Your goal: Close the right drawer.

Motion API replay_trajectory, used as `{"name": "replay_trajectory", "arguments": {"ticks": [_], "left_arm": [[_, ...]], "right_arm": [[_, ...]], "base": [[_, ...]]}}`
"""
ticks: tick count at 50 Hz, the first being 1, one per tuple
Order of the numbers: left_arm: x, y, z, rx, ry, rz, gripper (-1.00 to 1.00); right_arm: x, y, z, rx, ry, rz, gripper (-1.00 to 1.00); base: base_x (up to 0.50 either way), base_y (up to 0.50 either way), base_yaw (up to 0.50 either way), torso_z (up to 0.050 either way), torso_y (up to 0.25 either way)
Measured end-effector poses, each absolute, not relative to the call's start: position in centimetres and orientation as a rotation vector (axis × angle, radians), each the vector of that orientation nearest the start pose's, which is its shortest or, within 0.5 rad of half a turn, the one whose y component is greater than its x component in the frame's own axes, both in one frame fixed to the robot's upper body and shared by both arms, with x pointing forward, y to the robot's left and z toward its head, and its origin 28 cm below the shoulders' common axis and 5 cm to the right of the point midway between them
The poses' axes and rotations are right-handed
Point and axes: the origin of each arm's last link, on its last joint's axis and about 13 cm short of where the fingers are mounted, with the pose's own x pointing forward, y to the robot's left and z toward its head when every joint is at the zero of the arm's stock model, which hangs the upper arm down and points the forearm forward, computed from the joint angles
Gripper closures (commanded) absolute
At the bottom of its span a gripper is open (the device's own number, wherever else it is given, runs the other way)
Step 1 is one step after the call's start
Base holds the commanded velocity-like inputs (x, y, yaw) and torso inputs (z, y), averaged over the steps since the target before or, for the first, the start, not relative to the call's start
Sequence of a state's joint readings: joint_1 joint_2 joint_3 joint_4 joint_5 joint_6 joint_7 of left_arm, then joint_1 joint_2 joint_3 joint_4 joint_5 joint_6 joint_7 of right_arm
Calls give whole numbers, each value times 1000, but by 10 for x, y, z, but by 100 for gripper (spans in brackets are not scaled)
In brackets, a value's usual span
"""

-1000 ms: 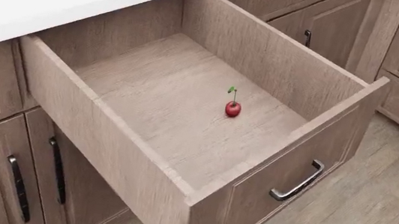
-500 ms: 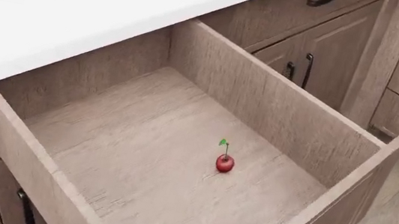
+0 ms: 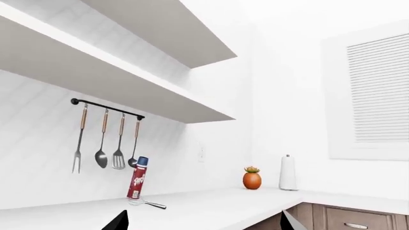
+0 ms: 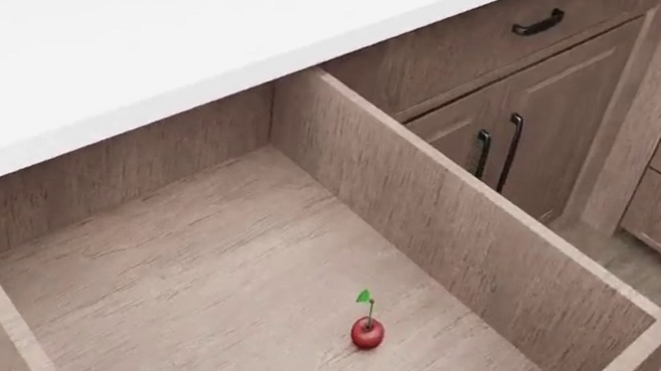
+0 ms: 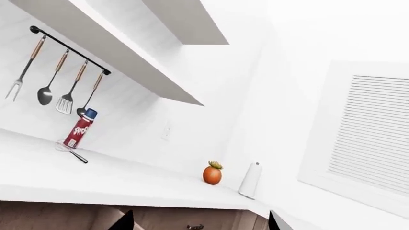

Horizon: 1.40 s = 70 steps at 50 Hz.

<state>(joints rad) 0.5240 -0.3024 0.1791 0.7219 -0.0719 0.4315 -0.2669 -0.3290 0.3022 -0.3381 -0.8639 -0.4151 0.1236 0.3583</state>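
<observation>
Below the white counter (image 4: 128, 31) the right drawer (image 4: 471, 229) stands pulled far out beneath my head camera, a cherry (image 4: 367, 331) on its floor. My left gripper (image 3: 201, 221) and right gripper (image 5: 199, 221) are spread, grasping nothing.

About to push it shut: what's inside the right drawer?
One cherry with a green stem lies on the floor of the right drawer, towards its front. The rest visible is bare; the near front corner runs off the frame.
</observation>
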Motion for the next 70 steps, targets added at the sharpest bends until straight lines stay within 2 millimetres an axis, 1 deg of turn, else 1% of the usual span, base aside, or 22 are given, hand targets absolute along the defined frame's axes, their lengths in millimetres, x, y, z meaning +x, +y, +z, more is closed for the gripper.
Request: {"name": "replay_trajectory", "arguments": {"ticks": [10, 33, 40, 61, 70], "left_arm": [[91, 206, 113, -77, -576, -80, -100], [91, 206, 112, -74, -577, -81, -100], [90, 206, 112, -74, -577, -81, -100], [90, 205, 111, -73, -577, -84, -100], [90, 205, 110, -70, -577, -86, -100]], "right_arm": [[117, -85, 126, -371, -528, -28, -100], [115, -84, 126, -388, -539, -30, -100], [115, -85, 127, -387, -539, -42, -100], [115, -86, 130, -394, -540, -88, -100], [114, -85, 129, -394, -552, -70, -100]], "base": [[0, 0, -450, 0, 0], [-1, 1, -500, 0, 0], [2, 1, 0, 0, 0], [505, 120, 0, 0, 0], [0, 0, 0, 0, 0]]}}
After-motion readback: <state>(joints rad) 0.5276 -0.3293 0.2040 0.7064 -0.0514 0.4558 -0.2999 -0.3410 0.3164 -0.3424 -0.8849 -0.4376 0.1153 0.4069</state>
